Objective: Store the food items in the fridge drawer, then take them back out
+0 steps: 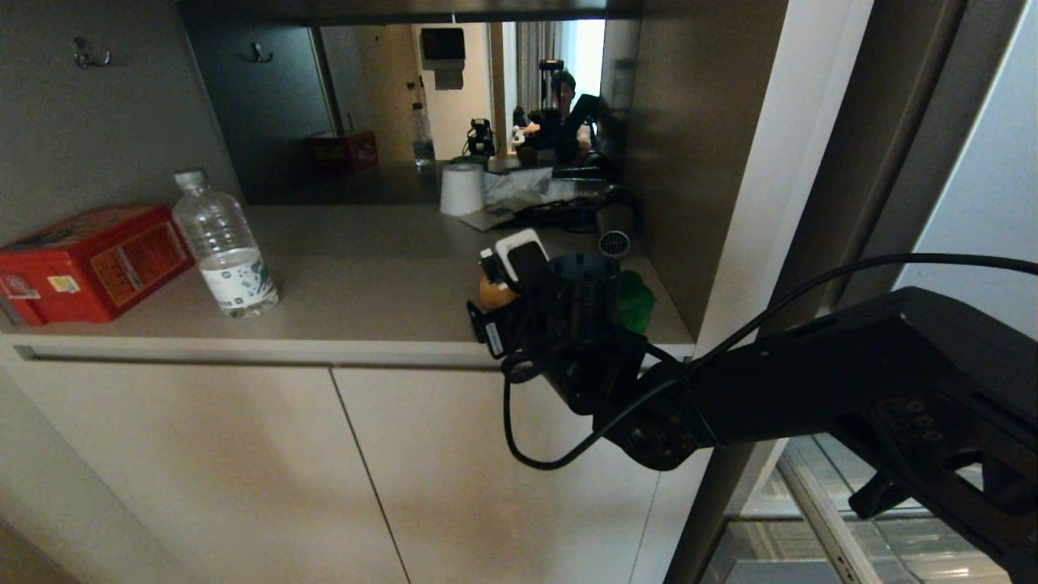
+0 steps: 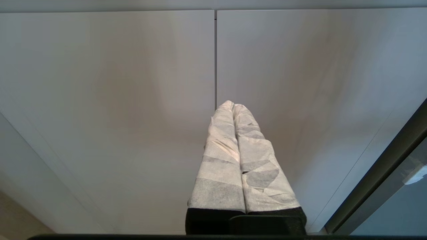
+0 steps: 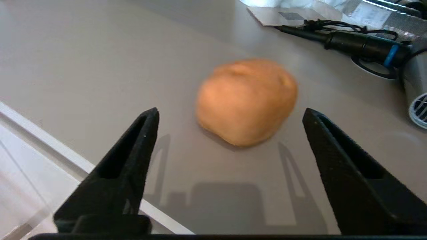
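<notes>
Right wrist view: the right gripper point(image 3: 230, 116) is seen with its two black fingers point(image 3: 133, 150) spread wide apart and nothing held between them. An oblong tan-brown potato point(image 3: 246, 100) lies on the matte beige countertop point(image 3: 83, 66) just beyond the fingertips, in line with the gap between them and clear of both; its outline is slightly blurred. Near the counter's back, a black cylindrical device with a blue ring and a coiled cable point(image 3: 360, 43) is laid well apart from the potato. In the head view, the right arm point(image 1: 811, 389) is extended from the lower right up to the counter's front edge, and the wrist hides most of the potato point(image 1: 493, 294), of which only a tan sliver is seen. A glossy green bell pepper point(image 1: 636, 302) is partly visible just beside the wrist on its right, also on the counter. A clear plastic water bottle with a white cap point(image 1: 225, 243) stands upright toward the left, and a red rectangular box point(image 1: 89, 261) sits just beside it. A white paper cup point(image 1: 461, 189) is placed at the back. A strip of the see-through fridge drawer point(image 1: 819, 511) is seen at lower right. In the left wrist view, the left gripper point(image 2: 232, 106) is shown with its white-wrapped fingers pressed together, empty, in front of pale cabinet doors point(image 2: 106, 100).
</notes>
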You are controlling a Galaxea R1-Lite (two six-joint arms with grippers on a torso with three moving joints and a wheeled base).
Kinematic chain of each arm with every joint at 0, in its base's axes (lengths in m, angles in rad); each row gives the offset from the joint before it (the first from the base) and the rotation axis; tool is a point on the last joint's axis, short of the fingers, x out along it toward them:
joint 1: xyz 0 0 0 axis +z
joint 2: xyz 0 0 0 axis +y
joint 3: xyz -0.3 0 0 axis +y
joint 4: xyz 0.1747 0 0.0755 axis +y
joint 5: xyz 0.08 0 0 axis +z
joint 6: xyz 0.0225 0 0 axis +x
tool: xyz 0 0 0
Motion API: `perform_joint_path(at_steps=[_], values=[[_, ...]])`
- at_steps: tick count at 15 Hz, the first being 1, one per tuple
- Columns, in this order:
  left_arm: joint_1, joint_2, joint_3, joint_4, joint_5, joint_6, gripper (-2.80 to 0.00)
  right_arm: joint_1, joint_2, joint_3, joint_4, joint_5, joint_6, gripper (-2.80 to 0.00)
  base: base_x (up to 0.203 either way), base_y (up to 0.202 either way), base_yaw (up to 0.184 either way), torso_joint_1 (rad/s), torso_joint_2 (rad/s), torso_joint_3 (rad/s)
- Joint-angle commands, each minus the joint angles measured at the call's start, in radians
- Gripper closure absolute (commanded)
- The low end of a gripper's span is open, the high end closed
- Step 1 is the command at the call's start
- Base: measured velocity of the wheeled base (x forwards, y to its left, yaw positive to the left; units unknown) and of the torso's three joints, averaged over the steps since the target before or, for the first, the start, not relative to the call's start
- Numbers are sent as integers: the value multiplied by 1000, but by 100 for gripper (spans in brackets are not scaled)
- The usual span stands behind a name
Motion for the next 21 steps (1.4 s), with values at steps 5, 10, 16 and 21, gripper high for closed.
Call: perform_joint_path(at_steps=[5,10,16,21], values=[[0,1,0,0,0,0,0,3,-97,-18,39,-3,-3,-280,0,0,0,0,0,0],[0,1,0,0,0,0,0,9,-283,150,81,8,2,0,0,0,0,0,0,0],[0,1,0,0,0,0,0,48,-783,703,124,127,6,0,0,0,0,0,0,0],[0,1,0,0,0,0,0,50,-1117,1193,156,200,50,0,0,0,0,0,0,0]])
